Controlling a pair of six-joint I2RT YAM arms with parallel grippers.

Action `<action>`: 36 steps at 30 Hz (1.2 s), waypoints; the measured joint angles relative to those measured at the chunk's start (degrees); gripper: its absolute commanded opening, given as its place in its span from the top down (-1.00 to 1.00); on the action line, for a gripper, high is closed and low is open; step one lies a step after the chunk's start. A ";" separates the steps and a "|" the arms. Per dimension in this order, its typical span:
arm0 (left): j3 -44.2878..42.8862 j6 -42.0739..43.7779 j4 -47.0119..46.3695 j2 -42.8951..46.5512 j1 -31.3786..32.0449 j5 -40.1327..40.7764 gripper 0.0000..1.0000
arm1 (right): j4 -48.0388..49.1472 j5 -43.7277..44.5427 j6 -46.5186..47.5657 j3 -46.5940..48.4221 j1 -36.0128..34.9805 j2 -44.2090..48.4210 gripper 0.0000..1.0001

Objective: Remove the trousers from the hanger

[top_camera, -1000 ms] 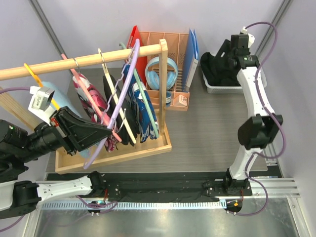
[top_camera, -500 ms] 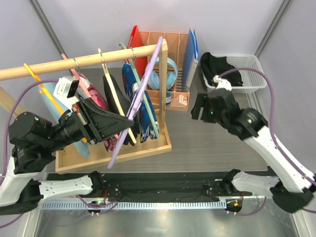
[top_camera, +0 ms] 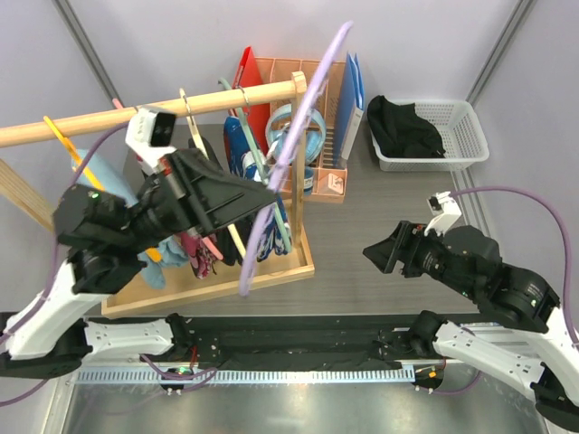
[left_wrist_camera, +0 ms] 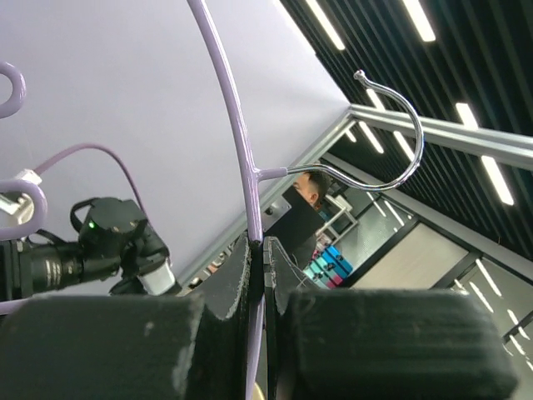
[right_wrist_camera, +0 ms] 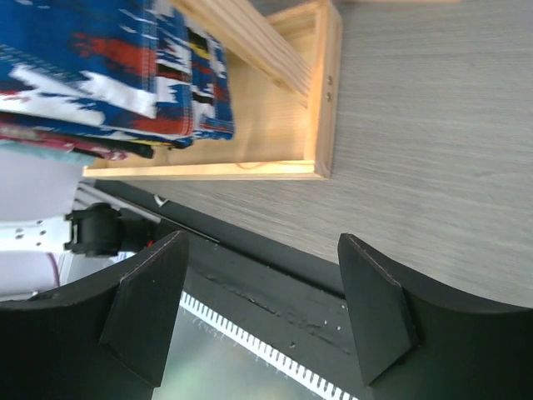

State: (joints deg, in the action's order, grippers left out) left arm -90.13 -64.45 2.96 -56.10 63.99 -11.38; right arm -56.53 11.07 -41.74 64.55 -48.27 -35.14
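Clamp: left gripper (left_wrist_camera: 256,250) is pinched hard on the wire of the lilac hanger (left_wrist_camera: 240,142), just under the junction where the steel hook (left_wrist_camera: 401,108) branches off. Gripping near the neck likely keeps the long frame from swinging. The hook points at open air and catches nothing. From above, the hanger (top_camera: 253,253) stands tilted and bare, rising from the left gripper (top_camera: 246,194) past the end of the rod (top_camera: 90,122). Held high like this, it stays clear of the other garments.

Printed trousers (top_camera: 270,221) hang just below and behind that gripper, on the rack (top_camera: 298,267).

Right gripper (top_camera: 384,253) hovers well above the bench (top_camera: 380,199), jaws spread wide and empty, facing the rack. Its wrist view looks between the open fingers (right_wrist_camera: 150,308) at the bench and its front edge, the printed trousers (right_wrist_camera: 108,75) off at the upper left. That reads as a ready stance for taking the bare hanger from the left gripper.

Black trousers (top_camera: 407,127) lie heaped in the basket (top_camera: 470,145), far behind the right gripper. One pair looks done; the printed pair remains.
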 measured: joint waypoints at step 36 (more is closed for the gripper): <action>-26.40 13.77 -13.27 -46.73 4.68 46.49 0.99 | 24.44 6.23 32.63 4.76 0.00 4.81 -0.40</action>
State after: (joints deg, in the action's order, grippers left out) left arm -116.53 -50.68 -10.31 -102.83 68.66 35.11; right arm -32.10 17.30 -9.10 69.32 -48.27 -30.33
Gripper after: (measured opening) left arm 0.051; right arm 0.703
